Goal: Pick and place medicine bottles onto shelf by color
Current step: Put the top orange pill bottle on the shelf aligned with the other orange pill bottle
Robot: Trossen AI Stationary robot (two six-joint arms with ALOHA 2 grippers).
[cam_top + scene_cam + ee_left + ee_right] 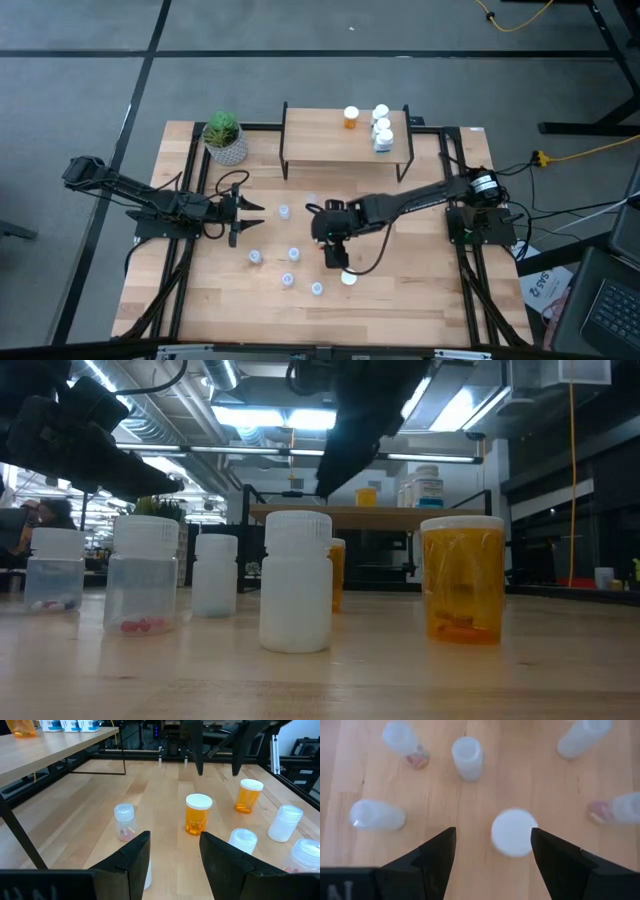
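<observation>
Nearest the table-level camera stand two bottles: an opaque white plastic bottle with a white cap [296,581] and, to its side, a translucent orange bottle with a white cap [463,578]. This low view shows contents: small red pills in a clear bottle [142,573] and mixed ones in another clear bottle [55,568]. The overhead view flattens the loose bottles to pale dots scattered over the light wooden tabletop [420,300], where colour is hard to tell.

The right gripper [492,845] hangs over the middle of the table, fingers spread wide and holding nothing; its wrist camera looks straight down on a round white cap [514,832] lying between the two fingers [436,855]. Several pale bottles ring that cap, well apart from it. From above, the same gripper [333,250] sits just beside a white-capped bottle [348,278].

The left gripper [245,217] waits at the table's left half, also parted and empty. Its wrist view shows two orange bottles upright [198,814] [248,795] with bare wood between them.

Farthest back, the low light-wood shelf on thin black legs [330,150] stands at the rear edge. It carries one orange bottle [351,117] and a cluster of white bottles [382,128]; its left part is bare board. A green plant in a white pot [225,137] stands just beside the shelf's left end. The front strip of tabletop lies open.
</observation>
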